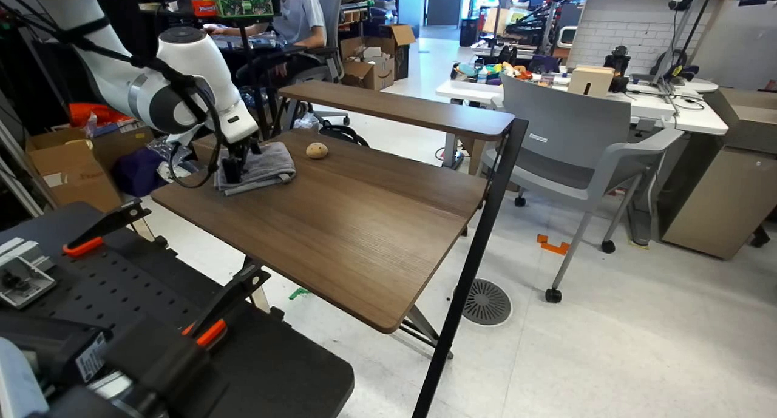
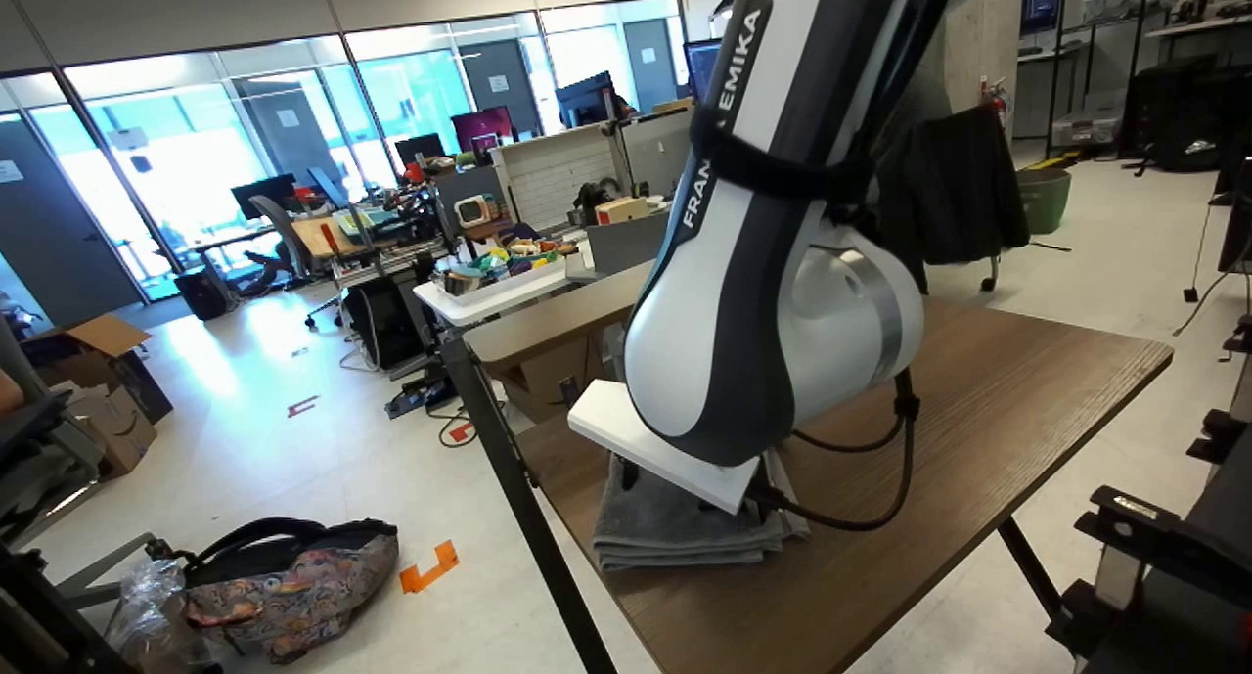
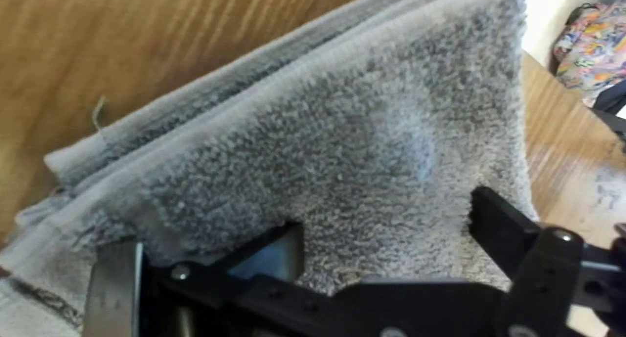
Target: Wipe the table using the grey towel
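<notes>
The white, black-trimmed jointed robot arm (image 1: 200, 57) slants over and bends downward, its black two-fingered tool (image 3: 389, 227) unclenched, fingers (image 3: 503, 227) spread wide over the small folded grey cloth towel (image 3: 337, 156), which lies by an end edge of the rectangular dark-brown wood-grain counter (image 1: 364, 224).

The table (image 1: 358, 224) is of brown colour, with darker wood-grain streaks. The towel (image 3: 352, 146) is mottled grey, its edges paler. The gripper (image 3: 386, 212) is black, the Franka arm (image 2: 763, 302) white with dark panels. The bag (image 2: 303, 586) has multicoloured print, its motif rather unclear.
</notes>
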Robot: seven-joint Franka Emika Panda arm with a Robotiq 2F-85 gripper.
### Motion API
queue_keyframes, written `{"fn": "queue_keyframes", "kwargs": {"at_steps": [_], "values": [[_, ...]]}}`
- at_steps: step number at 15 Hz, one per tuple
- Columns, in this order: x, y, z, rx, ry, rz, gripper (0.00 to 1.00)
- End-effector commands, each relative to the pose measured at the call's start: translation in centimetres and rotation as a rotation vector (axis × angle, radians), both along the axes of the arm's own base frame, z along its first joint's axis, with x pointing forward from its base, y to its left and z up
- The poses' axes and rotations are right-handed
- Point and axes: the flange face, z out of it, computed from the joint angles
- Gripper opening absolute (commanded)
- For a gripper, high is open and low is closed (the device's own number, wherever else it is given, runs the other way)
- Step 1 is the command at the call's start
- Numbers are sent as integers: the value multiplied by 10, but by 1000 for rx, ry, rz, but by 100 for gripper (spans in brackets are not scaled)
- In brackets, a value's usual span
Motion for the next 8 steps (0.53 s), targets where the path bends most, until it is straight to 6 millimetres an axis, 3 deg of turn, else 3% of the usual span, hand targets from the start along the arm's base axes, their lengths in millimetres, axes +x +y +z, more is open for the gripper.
{"fn": "queue_keyframes", "kwargs": {"at_steps": [1, 3, 5, 8], "values": [[11, 1, -19, 34, -78, -12, 100], [2, 6, -19, 44, -28, 44, 100], [-20, 5, -15, 48, 71, 147, 100], [-40, -20, -2, 58, 141, 250, 100]]}}
